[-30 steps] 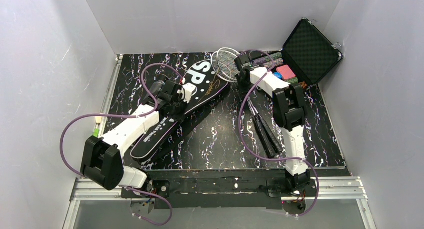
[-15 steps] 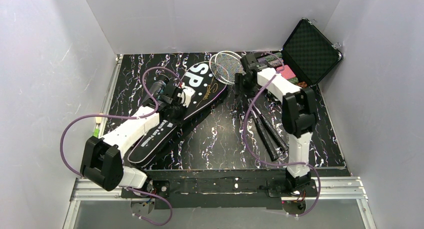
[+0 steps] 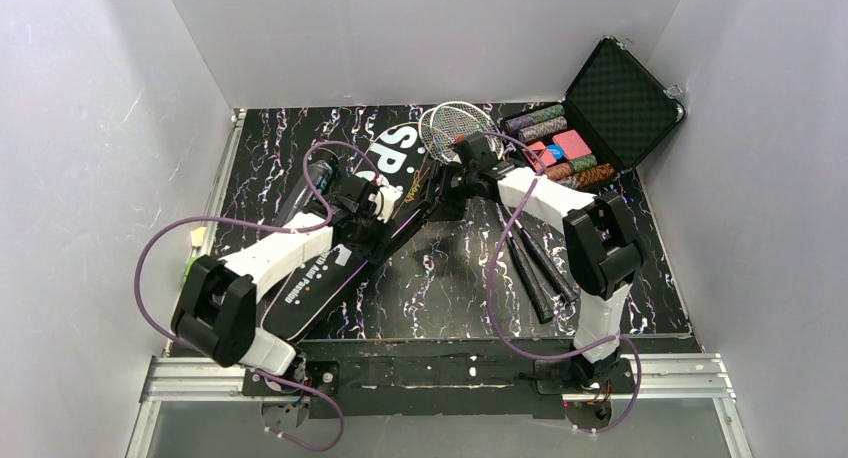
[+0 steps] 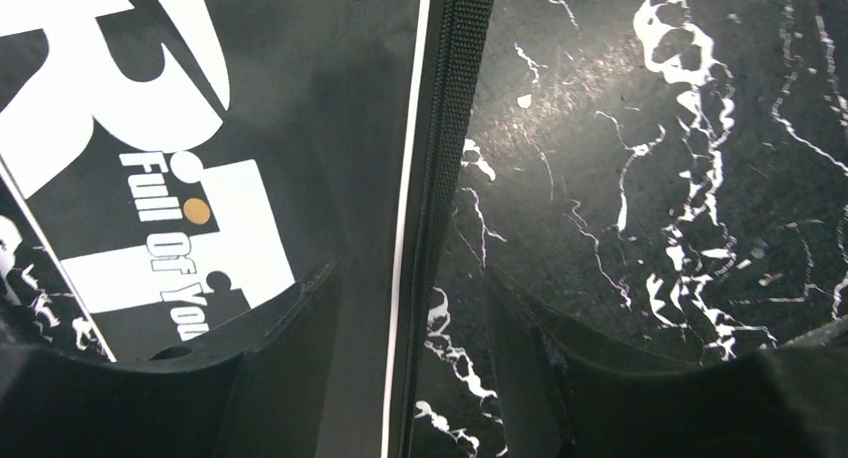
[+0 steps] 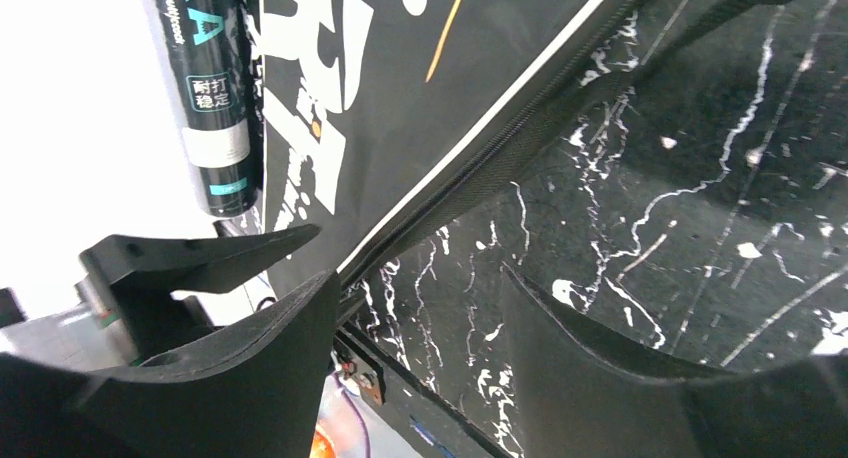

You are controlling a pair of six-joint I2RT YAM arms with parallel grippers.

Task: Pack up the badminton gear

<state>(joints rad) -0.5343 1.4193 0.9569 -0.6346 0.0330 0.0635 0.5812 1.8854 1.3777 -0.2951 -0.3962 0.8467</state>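
Note:
The long black bag (image 3: 305, 278) lettered "SP…" lies slantwise from back centre to front left. Over its right zipped edge (image 4: 440, 178) my left gripper (image 3: 388, 220) (image 4: 410, 278) stands open, one finger above the bag and one above the table, with a gap on both sides. My right gripper (image 3: 445, 186) (image 5: 420, 273) hangs open just right of the same edge (image 5: 500, 128), holding nothing. Two rackets (image 3: 535, 263) lie right of centre, their white-strung heads (image 3: 452, 128) at the back. The black teal-printed tube (image 5: 205, 88) lies beyond the bag.
An open black case of coloured chips (image 3: 600, 103) stands at the back right. White walls close in the left, back and right. The black marbled table (image 3: 440, 288) shows between the bag and the racket handles. Purple cables loop off both arms.
My left gripper has opened and slid right to the bag's zipped edge. My right arm has swung left from the racket heads to the bag's edge, and its jaws have opened.

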